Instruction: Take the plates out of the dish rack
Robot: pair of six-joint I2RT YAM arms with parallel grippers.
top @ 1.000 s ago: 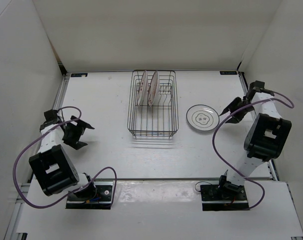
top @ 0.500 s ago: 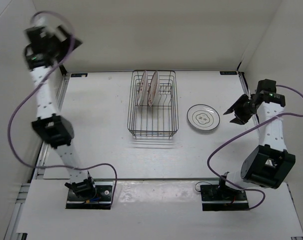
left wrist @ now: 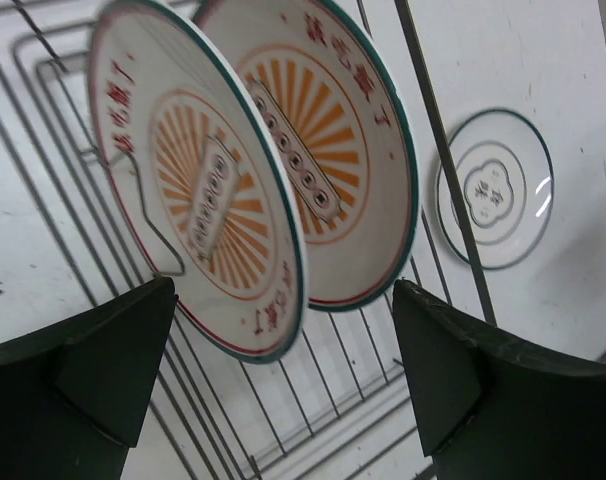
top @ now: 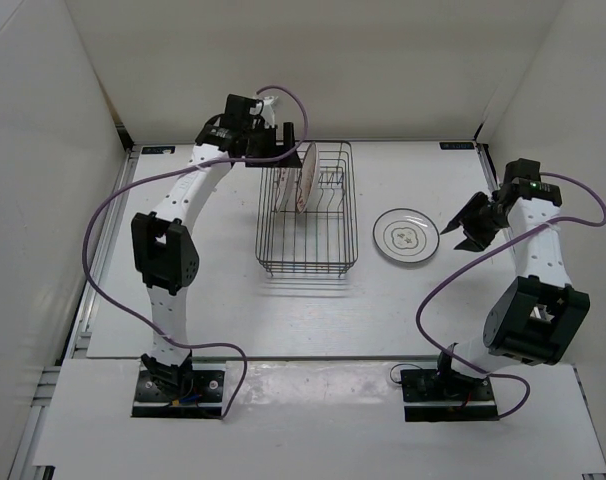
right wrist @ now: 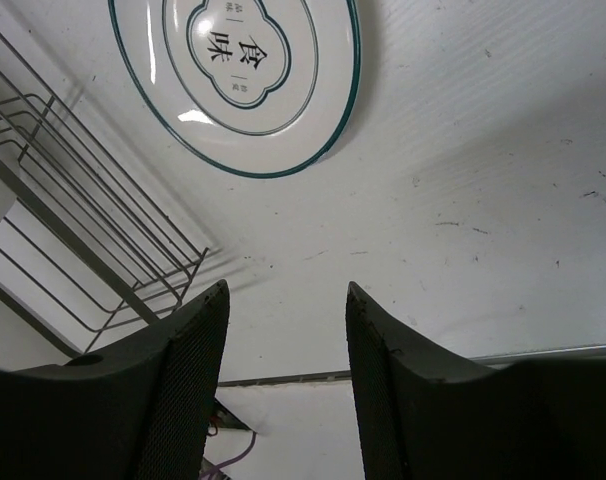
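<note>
Two white plates with reddish-orange sunburst patterns (left wrist: 198, 190) (left wrist: 333, 150) stand upright in slots at the far left of the dark wire dish rack (top: 306, 255); they also show in the top view (top: 297, 178). My left gripper (top: 286, 152) is open above and behind them, its fingers either side of them in the left wrist view (left wrist: 283, 370). A third plate with a grey ring and centre motif (top: 406, 236) lies flat on the table right of the rack (right wrist: 238, 70). My right gripper (top: 461, 231) is open and empty, just right of that plate.
White walls enclose the table on the left, back and right. The rack's near half holds nothing. Purple cables trail from both arms. The arm bases sit at the near edge.
My left arm has swung from the left side, up high, then over to the rack's far left end above the plates. My right gripper has lifted slightly away from the flat plate.
</note>
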